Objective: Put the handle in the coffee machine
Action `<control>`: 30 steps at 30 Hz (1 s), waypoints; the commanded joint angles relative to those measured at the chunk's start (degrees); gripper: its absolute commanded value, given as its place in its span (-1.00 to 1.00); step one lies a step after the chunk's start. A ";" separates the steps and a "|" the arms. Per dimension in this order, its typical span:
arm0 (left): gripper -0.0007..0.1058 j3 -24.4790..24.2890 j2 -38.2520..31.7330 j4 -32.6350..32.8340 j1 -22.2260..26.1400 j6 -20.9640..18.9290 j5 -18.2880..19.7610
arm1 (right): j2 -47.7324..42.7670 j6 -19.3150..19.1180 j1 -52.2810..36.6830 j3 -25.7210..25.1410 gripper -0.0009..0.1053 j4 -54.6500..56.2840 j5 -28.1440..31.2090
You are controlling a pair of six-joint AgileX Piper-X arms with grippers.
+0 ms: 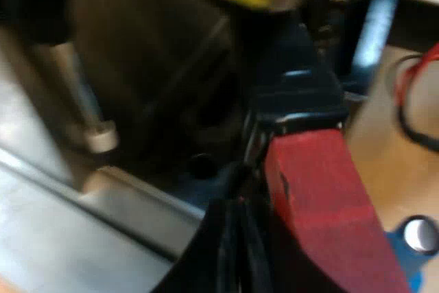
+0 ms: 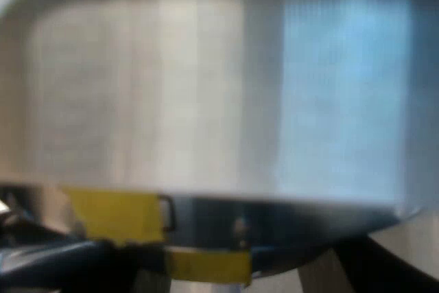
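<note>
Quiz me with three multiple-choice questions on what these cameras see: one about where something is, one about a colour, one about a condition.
1. The handle's red end is close to:
A) the machine's metal front
B) the inside of a mug
C) a measuring glass

2. The label on the machine is:
A) green
B) yellow
C) pink

3. The red end is:
A) wrapped in white tape
B) snapped in two
C) whole, with a small dark mark near one edge

Answers:
1 A: in the left wrist view, the metal panel lies to the left of the red end.
2 B: the patch under the metal panel in the right wrist view is plainly yellow.
3 C: the end is one solid red block with a dark nick near one edge.
</note>
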 commanded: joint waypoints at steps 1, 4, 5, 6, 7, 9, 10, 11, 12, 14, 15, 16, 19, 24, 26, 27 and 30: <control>-0.97 -0.41 -0.58 2.74 -1.99 0.83 0.89 | -1.66 -0.69 0.08 -1.60 -0.15 -4.16 -1.81; -0.97 -0.41 -0.58 3.67 -3.26 0.84 0.89 | -1.66 -0.69 0.08 -1.45 -0.15 -4.16 -1.81; -0.97 -0.41 -0.58 4.22 -3.82 0.84 0.89 | -1.66 -0.69 0.08 -1.46 -0.15 -4.16 -1.69; -0.97 -0.41 -0.58 4.75 -4.06 0.84 0.89 | -1.66 -0.69 0.08 -1.46 -0.15 -4.16 -1.68; -0.97 -0.41 -0.58 5.73 -4.05 0.84 1.36 | -1.66 -0.69 0.68 -1.46 -0.15 0.06 1.02; -0.97 -0.41 -0.58 6.34 -4.05 0.95 1.34 | -1.66 -0.50 0.97 -1.46 -0.15 2.11 1.34; -0.97 -0.41 -0.58 6.80 -4.05 0.95 1.69 | -1.66 0.37 1.23 -1.46 -0.15 3.71 1.33; -0.97 -0.41 -0.58 7.44 -4.05 0.95 2.74 | -1.66 1.88 1.50 -1.46 -0.15 4.96 1.33; -0.97 -0.41 -0.58 7.77 -4.05 0.95 3.16 | -1.66 2.61 1.54 -1.46 -0.15 6.09 1.33; -0.97 -0.41 -0.58 8.52 -4.05 0.95 3.43 | -1.66 6.59 1.55 -1.46 -0.15 9.71 1.33; -0.97 -0.41 -0.58 8.64 -4.05 0.95 3.43 | -1.66 7.96 1.55 -1.46 -0.15 10.41 1.57; -0.97 -0.41 -0.58 8.70 -4.05 0.95 3.43 | -1.66 9.91 1.55 -1.46 -0.15 12.38 1.89; -0.97 -0.41 -0.58 8.68 -4.05 0.95 3.43 | -1.66 10.79 1.66 -1.46 -0.15 16.75 1.92; -0.97 -0.41 -0.58 8.68 -4.05 0.95 3.43 | -1.66 10.96 2.07 -1.46 -0.15 20.42 1.78; -0.97 -0.41 -0.58 8.82 -4.05 0.95 3.43 | -1.82 12.00 2.47 -1.46 -0.15 23.27 1.64; -0.97 -0.41 -0.58 8.95 -4.05 0.95 3.43 | -1.85 12.39 2.56 -1.35 -0.15 24.03 1.64; -0.97 -0.41 -0.58 9.61 -4.05 0.95 3.50 | -2.40 14.59 2.83 -1.01 -0.15 26.17 1.05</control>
